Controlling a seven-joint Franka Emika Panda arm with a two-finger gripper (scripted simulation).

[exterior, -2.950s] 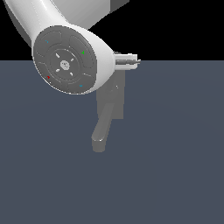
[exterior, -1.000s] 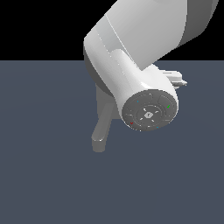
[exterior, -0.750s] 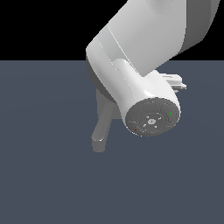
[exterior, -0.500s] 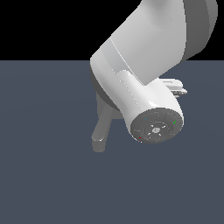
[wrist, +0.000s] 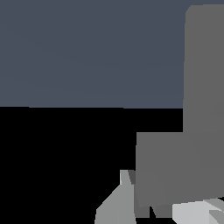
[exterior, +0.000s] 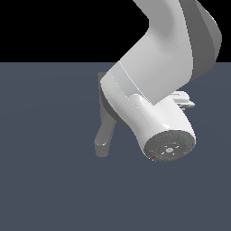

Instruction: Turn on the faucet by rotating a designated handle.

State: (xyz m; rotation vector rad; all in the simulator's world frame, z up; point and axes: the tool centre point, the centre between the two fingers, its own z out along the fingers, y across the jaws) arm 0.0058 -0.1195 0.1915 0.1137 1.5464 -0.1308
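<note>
From the exterior view's left, the faucet's thick spout points down toward the camera over the dark bench; its back plate sits behind the arm. The handle is hidden there. Toward the right, the pincer barely pokes out; I cannot tell whether it is open or closed. The lever is probably rigid, smooth metal that turns on its hub, so pushing near its free end should work best.
</note>
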